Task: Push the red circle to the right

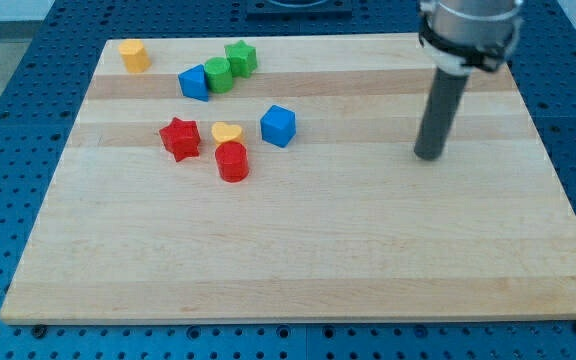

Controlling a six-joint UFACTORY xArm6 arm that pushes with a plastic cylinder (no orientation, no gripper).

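Observation:
The red circle point(232, 161) is a short red cylinder left of the board's middle. It touches a yellow heart point(226, 132) just above it. A red star point(180, 138) lies to its left and a blue cube point(278, 125) to its upper right. My tip point(428, 155) rests on the board far to the right of the red circle, apart from every block. The dark rod rises from it to the view's top right.
A blue block point(195, 82), a green cylinder point(218, 74) and a green star point(240, 57) cluster near the top. A yellow block point(134, 55) sits at the top left corner. The wooden board point(298, 260) lies on a blue perforated table.

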